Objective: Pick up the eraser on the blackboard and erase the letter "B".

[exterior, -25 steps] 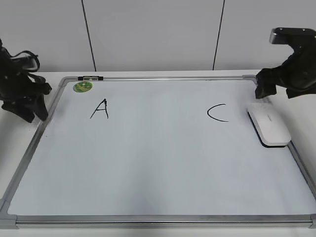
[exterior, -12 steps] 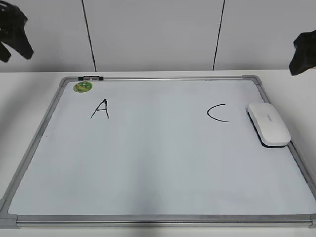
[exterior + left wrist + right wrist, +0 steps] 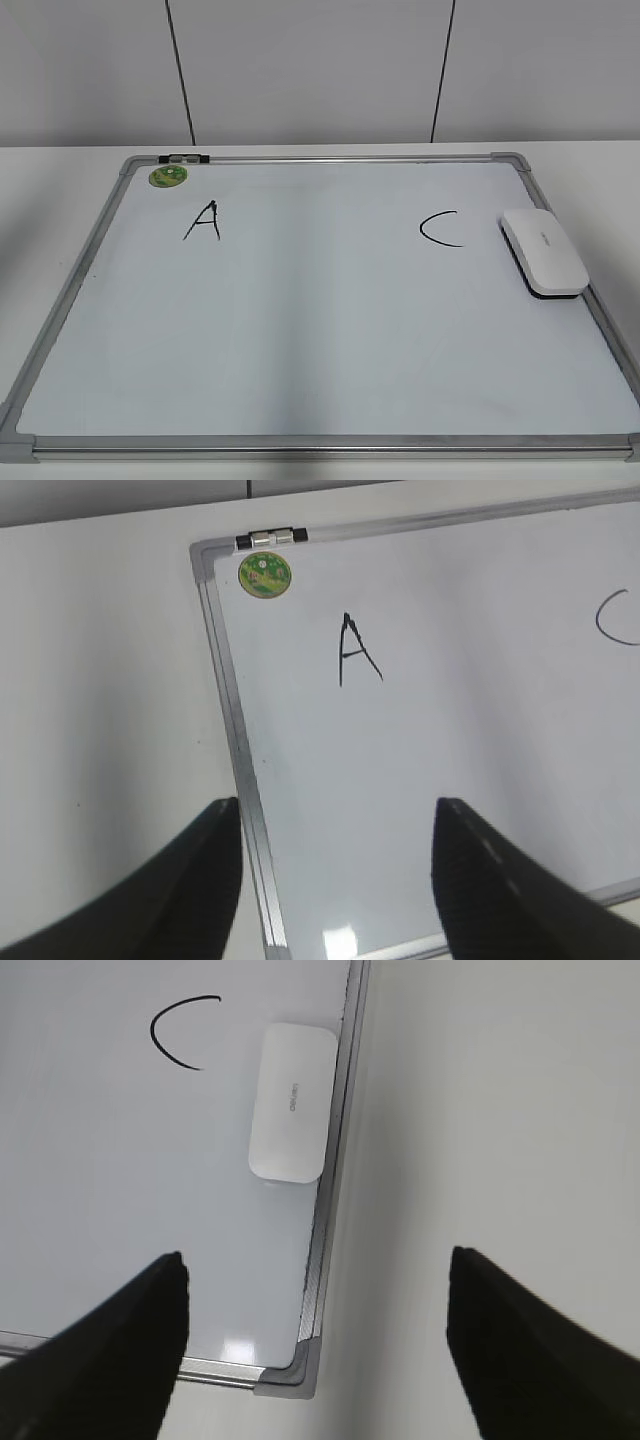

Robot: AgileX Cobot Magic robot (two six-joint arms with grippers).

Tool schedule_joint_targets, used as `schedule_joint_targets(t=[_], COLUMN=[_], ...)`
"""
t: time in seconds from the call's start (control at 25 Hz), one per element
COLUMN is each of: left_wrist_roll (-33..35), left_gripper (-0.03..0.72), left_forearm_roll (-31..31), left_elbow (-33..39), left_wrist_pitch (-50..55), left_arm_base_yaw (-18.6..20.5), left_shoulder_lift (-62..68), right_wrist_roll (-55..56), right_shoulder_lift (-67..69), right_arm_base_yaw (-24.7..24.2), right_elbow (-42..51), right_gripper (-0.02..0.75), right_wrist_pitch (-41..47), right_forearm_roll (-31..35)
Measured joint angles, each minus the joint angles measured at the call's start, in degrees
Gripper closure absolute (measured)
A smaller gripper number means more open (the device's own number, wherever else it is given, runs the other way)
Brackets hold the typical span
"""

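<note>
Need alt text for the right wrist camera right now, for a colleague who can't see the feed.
A white eraser lies flat on the whiteboard beside its right frame edge, with a black letter C to its left. The right claw is open, hanging above the board's near corner, one finger over the board and one over the bare table, touching nothing.

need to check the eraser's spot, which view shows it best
The right wrist view: the eraser lies whole, seen from above, beside the frame. The exterior view shows the eraser slanted, at the board's right edge. The left wrist view misses it.
</note>
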Motion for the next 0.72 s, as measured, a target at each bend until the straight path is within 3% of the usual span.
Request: schedule_joint_targets(t=[0.24, 0.72], left_wrist_roll=[-0.3, -0.4], left_gripper=[0.23, 0.23], left_forearm_roll=[0.0, 0.2], left_elbow=[15.3, 43.9], left_wrist_pitch=[0.4, 0.5], left_arm_base_yaw=[0.0, 0.0], left_shoulder_lift=[-17.4, -44.7], right_wrist_roll=[-0.1, 2.5], right_shoulder_lift=[-15.3, -43.2], right_arm_base_yaw=[0.0, 2.3], right_elbow=[7.4, 31.6], right_gripper=[0.143, 0.144], right_wrist_pitch=[1.1, 2.7], right_forearm_roll=[0.0, -0.9])
